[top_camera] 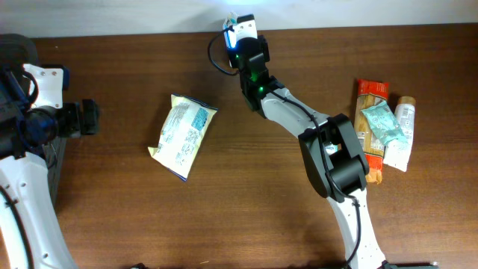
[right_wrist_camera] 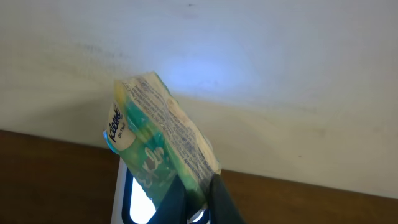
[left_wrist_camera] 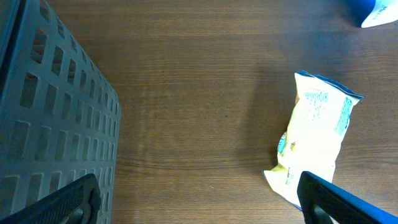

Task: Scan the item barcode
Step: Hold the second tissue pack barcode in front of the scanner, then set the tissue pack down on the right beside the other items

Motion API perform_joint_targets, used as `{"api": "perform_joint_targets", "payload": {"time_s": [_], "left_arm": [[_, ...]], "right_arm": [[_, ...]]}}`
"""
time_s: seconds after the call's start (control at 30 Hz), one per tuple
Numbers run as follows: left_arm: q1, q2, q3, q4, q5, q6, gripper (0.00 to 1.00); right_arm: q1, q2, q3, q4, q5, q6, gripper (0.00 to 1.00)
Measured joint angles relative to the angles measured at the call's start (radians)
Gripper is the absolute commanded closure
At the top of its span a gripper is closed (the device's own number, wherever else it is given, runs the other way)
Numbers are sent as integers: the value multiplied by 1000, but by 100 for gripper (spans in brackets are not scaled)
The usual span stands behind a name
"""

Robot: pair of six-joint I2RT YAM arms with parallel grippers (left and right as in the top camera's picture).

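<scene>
One tissue pack (right_wrist_camera: 155, 130) sits clamped in right pincer (right_wrist_camera: 198, 196).

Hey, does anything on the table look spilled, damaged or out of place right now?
Nothing spilled or torn. The snack bag lies slanted mid-table, and the packets on the right overlap in a loose pile. The tissue pack sits tilted in the right gripper.

Visible are one Kleenex tissue pack (right_wrist_camera: 158, 140), one yellow snack bag (top_camera: 183, 136), one grey slatted basket (left_wrist_camera: 50, 112), one orange packet (top_camera: 371, 88), one teal pouch (top_camera: 382, 123) and one white tube (top_camera: 403, 134).
</scene>
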Motion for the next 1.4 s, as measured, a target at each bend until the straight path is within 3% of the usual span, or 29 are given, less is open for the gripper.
{"api": "perform_joint_targets", "payload": {"time_s": [0.1, 0.27, 0.53, 0.7, 0.83, 1.07, 1.1, 1.13, 1.2, 1.4], "left_arm": [[0, 0, 0, 0, 0, 0, 1], [0, 0, 0, 1, 0, 0, 1], [0, 0, 0, -1, 0, 0, 1], [0, 0, 0, 0, 0, 0, 1], [0, 0, 0, 0, 0, 0, 1], [0, 0, 0, 1, 0, 0, 1], [0, 0, 0, 0, 0, 0, 1], [0, 0, 0, 0, 0, 0, 1], [0, 0, 0, 0, 0, 0, 1], [0, 0, 0, 0, 0, 0, 1]], "right_arm": [[16, -8, 0, -85, 0, -29, 96], [74, -169, -3, -408, -70, 19, 96], [53, -641, 13, -1138, -421, 293, 96], [43, -684, -12, -1519, -336, 392, 96], [-12, -632, -113, -1534, -277, 489, 96], [-336, -566, -372, -1434, -251, 612, 95], [-381, -564, -391, -1421, -254, 619, 69], [-406, -562, -396, -1421, -259, 623, 51], [-446, -561, -397, -1418, -281, 624, 31], [-466, -558, -377, -1468, -442, 535, 28]]}}
